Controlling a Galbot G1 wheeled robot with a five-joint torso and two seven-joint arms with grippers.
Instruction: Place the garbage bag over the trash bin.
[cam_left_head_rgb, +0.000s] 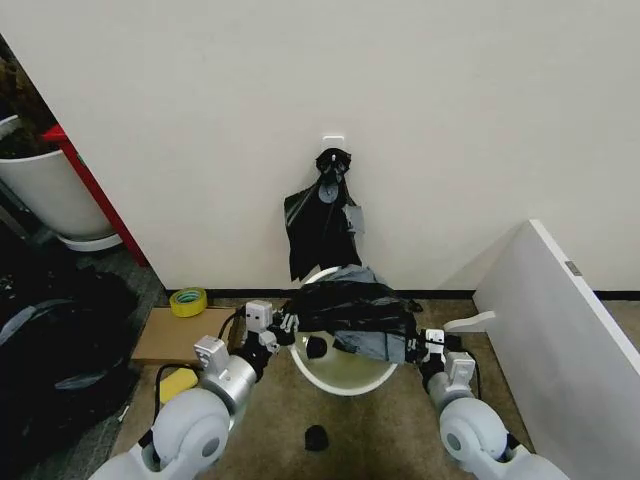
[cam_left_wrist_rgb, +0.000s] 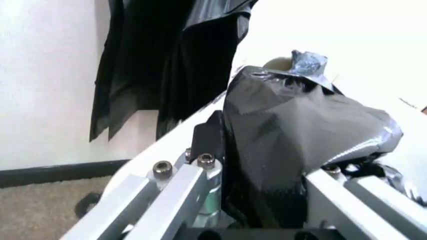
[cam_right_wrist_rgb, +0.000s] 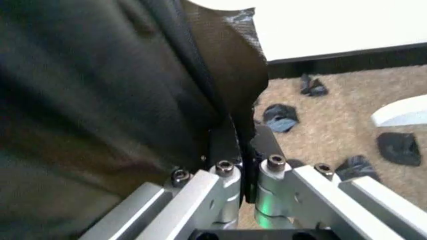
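Clutter along the wall and on the carpet

A knotted bunch of black plastic (cam_left_head_rgb: 322, 222) hangs on the far wall; far left stands a white planter pot (cam_left_head_rgb: 50, 190), with a yellow-green tape roll (cam_left_head_rgb: 187, 301) on flat cardboard (cam_left_head_rgb: 172, 335) nearer, a white board (cam_left_head_rgb: 560, 320) leaning at right.

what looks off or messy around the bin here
Torn black plastic scraps litter the carpet beside the trash bin. The garbage bag sits bunched over the far part of the rim, with the near part uncovered.
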